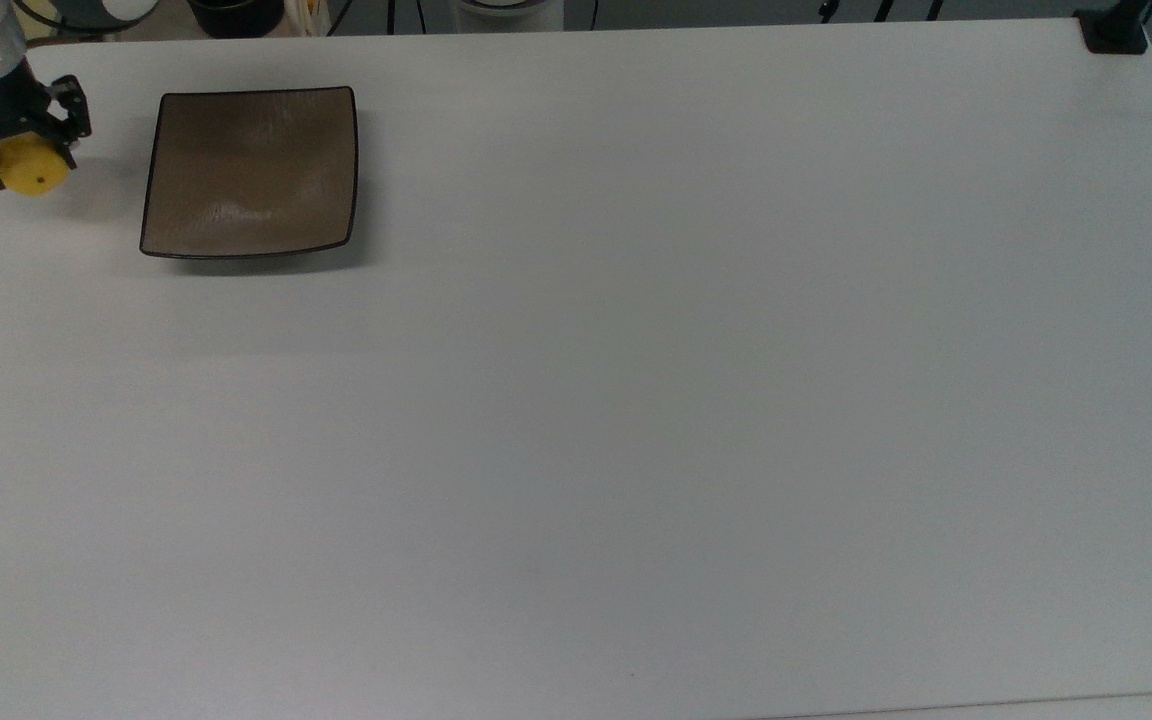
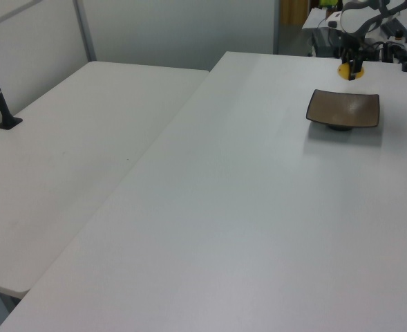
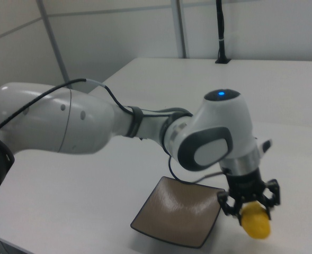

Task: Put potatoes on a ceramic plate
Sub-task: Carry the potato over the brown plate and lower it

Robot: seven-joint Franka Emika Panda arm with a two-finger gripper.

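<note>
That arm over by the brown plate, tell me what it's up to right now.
The Franka arm's gripper is shut on the yellow potato and holds it in the air, clear of the white table. The potato hangs beside the square brown ceramic plate, off the plate's left edge in the top view, not over it. The plate has nothing on it, so the potato has yet to be set down there.
</note>
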